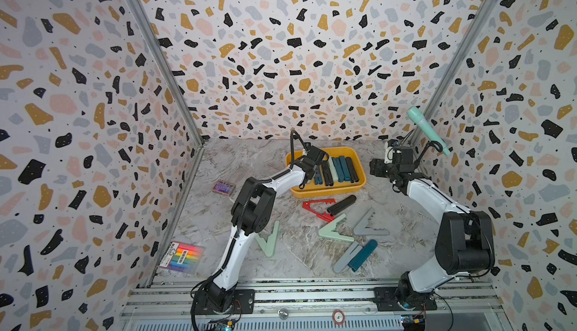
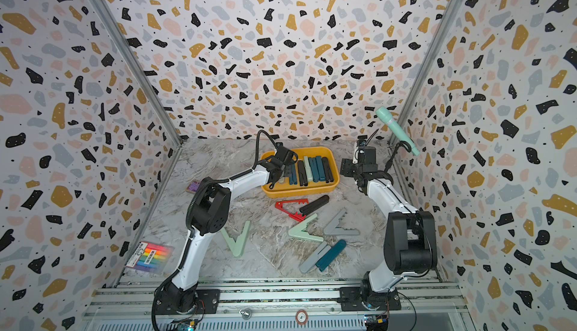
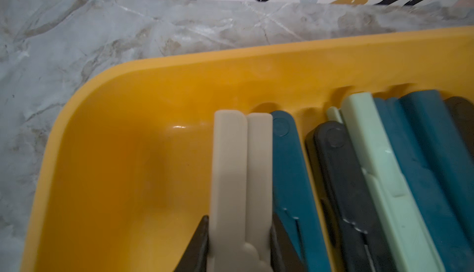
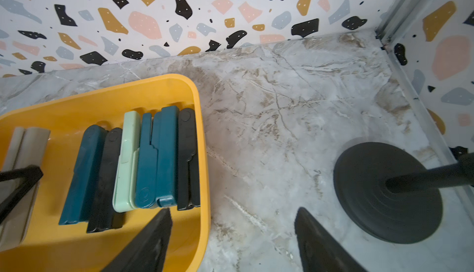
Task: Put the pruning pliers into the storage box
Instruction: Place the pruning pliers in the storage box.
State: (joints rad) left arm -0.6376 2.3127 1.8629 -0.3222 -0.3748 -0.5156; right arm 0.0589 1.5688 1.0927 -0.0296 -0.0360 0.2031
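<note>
Tabletop [image 1: 224,157] is grey marble; terrazzo-print walls [image 1: 296,48] enclose it.

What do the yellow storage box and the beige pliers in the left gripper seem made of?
The storage box: probably moulded plastic, smooth semi-gloss; a small highlight glints on its inside, corners rounded. The beige pliers: probably plastic too, matte; even colour, soft moulded edges, no glare.

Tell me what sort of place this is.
Probably a robot test booth, not a home: the left arm and right arm are bolted to a metal rail, patterned panels wall in a marble-look table, and a yellow tray holds plastic tools.
</note>
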